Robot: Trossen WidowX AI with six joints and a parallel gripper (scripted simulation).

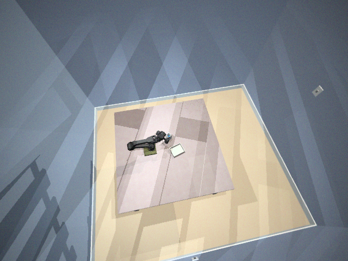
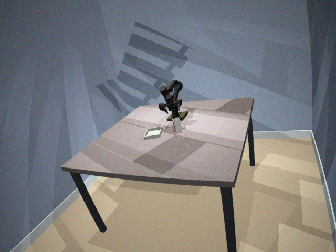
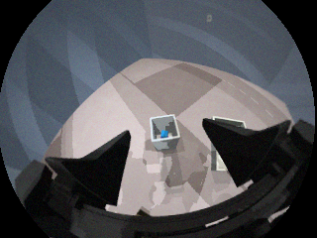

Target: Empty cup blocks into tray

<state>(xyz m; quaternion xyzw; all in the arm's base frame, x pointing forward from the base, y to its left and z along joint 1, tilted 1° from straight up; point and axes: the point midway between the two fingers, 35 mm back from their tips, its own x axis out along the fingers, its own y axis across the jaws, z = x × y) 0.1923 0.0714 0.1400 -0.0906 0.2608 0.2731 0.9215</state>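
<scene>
A grey, square, open-topped cup [image 1: 170, 135] [image 2: 177, 125] [image 3: 165, 144] stands upright on the table. A blue block [image 3: 163, 134] and a paler, pinkish piece show inside it in the wrist view; other contents are hard to tell. The shallow tray [image 1: 177, 150] [image 2: 152, 137] [image 3: 228, 120] has a pale floor and looks empty in the top and exterior views; the right finger partly hides it in the wrist view. My gripper [image 2: 172, 111] [image 3: 166, 127] is wide open and empty, above the table on the arm's side of the cup. In the wrist view the cup appears between the fingertips, farther off.
The arm's olive base plate [image 1: 150, 151] [image 2: 185, 116] sits on the table [image 1: 143, 179] [image 2: 108, 159], behind the cup in the exterior view. The tray lies close beside the cup, a short gap apart. The table edges are far from both.
</scene>
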